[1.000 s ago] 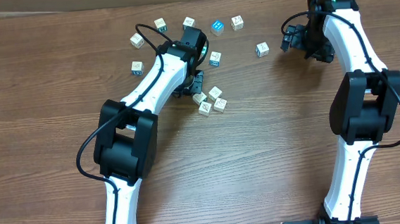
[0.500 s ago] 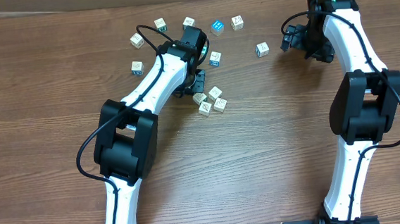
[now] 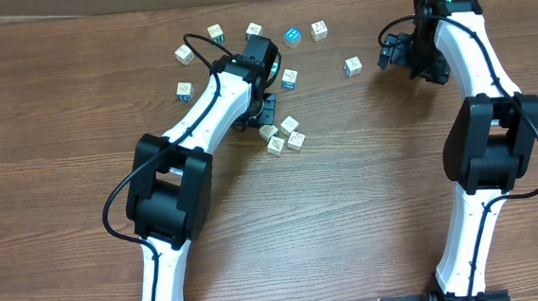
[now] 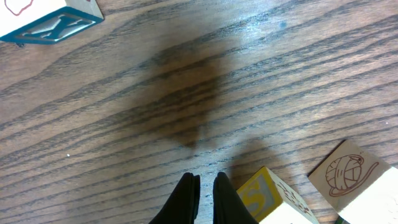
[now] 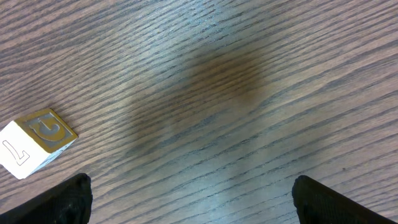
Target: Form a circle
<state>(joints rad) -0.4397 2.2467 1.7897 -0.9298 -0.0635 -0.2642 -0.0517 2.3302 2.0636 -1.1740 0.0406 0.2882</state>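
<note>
Table point(image 3: 349, 211): brown, dark streaky wood grain. Left arm point(image 3: 211, 112) and right arm point(image 3: 471, 51): white shells, black joints.

Letter cubes point(image 3: 319, 30): pale cream.

Blue-faced cube point(image 3: 292, 36): bright blue.

Left wrist view:
- yellow-letter cube point(image 4: 268, 194)
- yarn-ball cube point(image 4: 348, 174), drawn in brown
- teal-letter cube point(image 4: 46, 18)

Right wrist view:
- gold-letter cube point(image 5: 38, 142), dark grey mark on white side

I get even, bright light over the desk point(image 3: 349, 211); both wrist views show a soft dark shadow mid-frame, edges slightly blurred.
</note>
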